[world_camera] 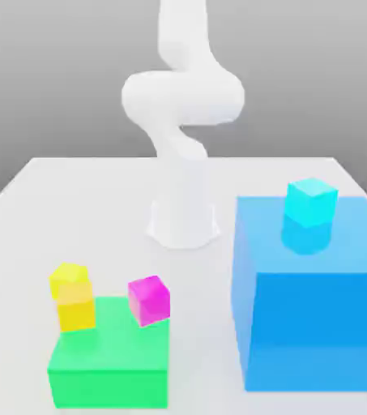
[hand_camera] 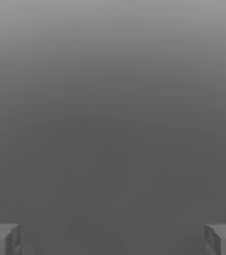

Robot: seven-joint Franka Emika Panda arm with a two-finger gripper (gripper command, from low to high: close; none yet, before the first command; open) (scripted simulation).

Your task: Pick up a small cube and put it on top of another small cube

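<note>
Fingers [hand_camera: 113, 239] wide open, holding nothing. Lemon cube [world_camera: 68, 277] already sits on orange cube [world_camera: 77, 310], atop green block [world_camera: 109, 365] beside magenta cube [world_camera: 149, 299], so stack looks done

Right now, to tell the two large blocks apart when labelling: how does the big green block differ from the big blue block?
The big green block is low and flat; the big blue block is much taller and bulkier. The green block sits toward the exterior view's left, the blue toward its right. The green carries a small magenta cube and a yellow-orange cube with a lemon-yellow cube stacked on it; the blue carries one small cyan cube. Both rest on the white table.
</note>
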